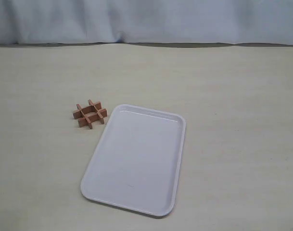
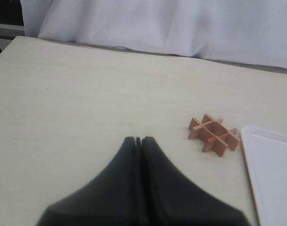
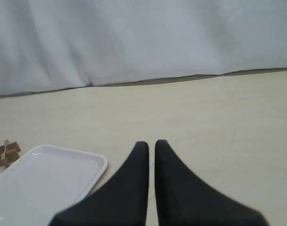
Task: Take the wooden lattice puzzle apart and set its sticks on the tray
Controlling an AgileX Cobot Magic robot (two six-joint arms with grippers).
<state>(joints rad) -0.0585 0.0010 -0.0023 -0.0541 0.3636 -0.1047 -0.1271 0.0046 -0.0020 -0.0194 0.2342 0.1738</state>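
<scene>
Table (image 1: 233,96), pale cream top, with a pale blue cloth (image 1: 146,19) hanging along its far edge.

We find the wooden lattice puzzle (image 1: 90,114) flat on the table, left of centre in the exterior view. It sits just beside the far left corner of the tray (image 1: 136,159). A thin strip of table shows between the two, so they are apart and not touching. Its sticks (image 2: 218,146) are locked together in a hash grid, reddish-brown.

The tray is white with a low rim and rounded corners. It lies slightly skewed, long side running toward the camera.

Left gripper (image 2: 138,139): black fingers pressed tip to tip, clenched on nothing, hovering above bare table. From its wrist camera we see the puzzle (image 2: 214,134) well apart from the tips, with the tray's edge (image 2: 270,174) beyond it.

Right gripper (image 3: 151,143): fingers drawn in with only a thin slit between them, closed and carrying nothing. The tray corner (image 3: 44,179) lies near it. Only a sliver of the puzzle (image 3: 4,154) shows at the frame's edge there, so we cannot count its sticks from that side.
</scene>
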